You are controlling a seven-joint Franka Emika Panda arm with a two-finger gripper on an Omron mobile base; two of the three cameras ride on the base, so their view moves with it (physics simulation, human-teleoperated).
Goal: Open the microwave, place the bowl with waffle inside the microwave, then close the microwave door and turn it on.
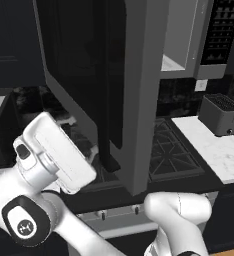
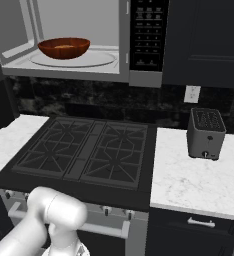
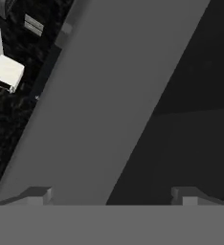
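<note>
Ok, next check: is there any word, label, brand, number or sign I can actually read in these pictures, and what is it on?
No text can be read anywhere.
Microwave keypad strip: rows of small pale marks, too small and blurred to read.
Toaster: no lettering visible, just a small knob on its front.
Wall outlet: plain, no markings.
Robot arm's dark joint cap: a small white emblem, not legible.
</note>
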